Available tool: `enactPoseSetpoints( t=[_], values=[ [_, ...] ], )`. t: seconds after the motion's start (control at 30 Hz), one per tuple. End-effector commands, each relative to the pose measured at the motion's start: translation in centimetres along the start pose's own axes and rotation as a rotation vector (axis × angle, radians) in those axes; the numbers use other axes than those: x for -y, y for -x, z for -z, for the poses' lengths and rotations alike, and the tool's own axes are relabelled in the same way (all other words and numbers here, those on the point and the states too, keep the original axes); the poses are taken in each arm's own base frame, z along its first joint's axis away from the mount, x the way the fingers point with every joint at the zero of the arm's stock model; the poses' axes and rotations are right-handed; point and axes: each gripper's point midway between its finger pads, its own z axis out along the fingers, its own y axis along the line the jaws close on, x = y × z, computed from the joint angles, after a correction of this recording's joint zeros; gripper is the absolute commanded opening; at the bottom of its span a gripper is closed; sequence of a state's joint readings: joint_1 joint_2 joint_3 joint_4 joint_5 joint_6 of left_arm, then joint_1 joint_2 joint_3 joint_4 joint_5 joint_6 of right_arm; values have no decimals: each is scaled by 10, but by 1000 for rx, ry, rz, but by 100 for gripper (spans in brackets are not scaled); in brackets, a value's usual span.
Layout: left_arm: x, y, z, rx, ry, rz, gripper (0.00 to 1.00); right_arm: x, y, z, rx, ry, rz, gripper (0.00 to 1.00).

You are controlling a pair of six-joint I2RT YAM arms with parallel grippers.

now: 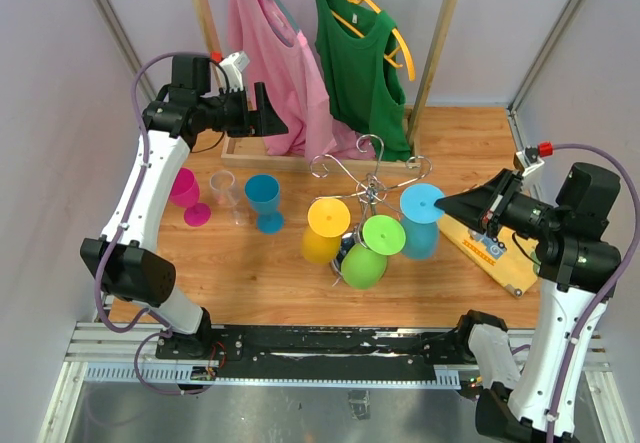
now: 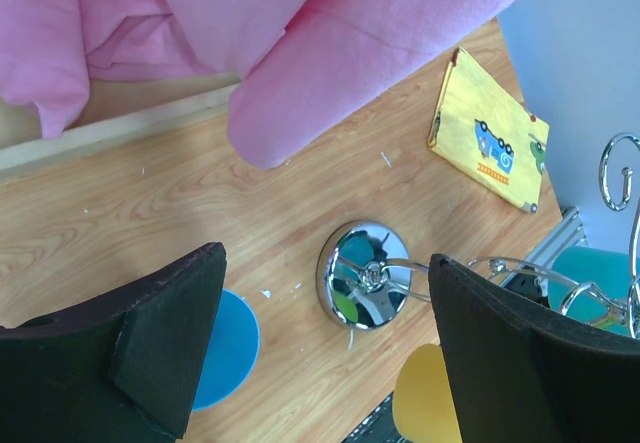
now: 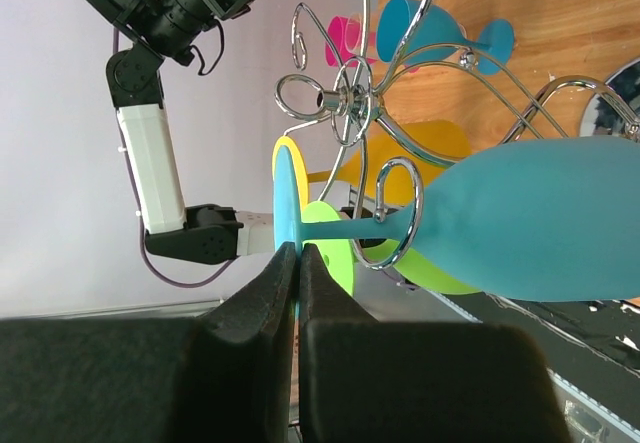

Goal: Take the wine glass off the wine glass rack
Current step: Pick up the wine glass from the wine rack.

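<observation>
The chrome wine glass rack [image 1: 371, 175] stands mid-table on a round mirror base [image 2: 364, 274]. Three wine glasses hang upside down from it: yellow [image 1: 325, 229], green [image 1: 371, 249] and light blue [image 1: 421, 219]. My right gripper [image 1: 441, 204] is shut on the rim of the light blue glass's foot [image 3: 284, 198]. The stem of that glass still sits in a wire loop of the rack [image 3: 352, 98], and its bowl [image 3: 540, 221] hangs to the right. My left gripper [image 1: 264, 113] is open and empty, held high by the pink shirt, looking down on the base from above [image 2: 325, 353].
A pink glass [image 1: 186, 194], a clear glass [image 1: 226, 194] and a blue glass [image 1: 265, 203] stand on the table at the left. A yellow book [image 1: 486, 243] lies at the right. A wooden rail at the back holds a pink shirt [image 1: 275, 58] and a green top [image 1: 360, 58].
</observation>
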State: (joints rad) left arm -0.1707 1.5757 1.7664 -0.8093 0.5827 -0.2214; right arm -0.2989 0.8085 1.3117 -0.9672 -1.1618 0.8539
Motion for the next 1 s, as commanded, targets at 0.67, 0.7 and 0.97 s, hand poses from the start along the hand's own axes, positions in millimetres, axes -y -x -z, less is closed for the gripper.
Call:
enactPoseSetpoints(
  t=[0.67,0.7,0.97],
  values=[
    [6,12,2,30,-27,-23,87,3,0,-25,-70,5,41,1],
    [6,11,2,29,-27,-23,87,4,2,-26,-64,0,43,1],
    [6,12,1,29,-29,-25,87,7,18,-31,-16,-34,48,1]
  ],
)
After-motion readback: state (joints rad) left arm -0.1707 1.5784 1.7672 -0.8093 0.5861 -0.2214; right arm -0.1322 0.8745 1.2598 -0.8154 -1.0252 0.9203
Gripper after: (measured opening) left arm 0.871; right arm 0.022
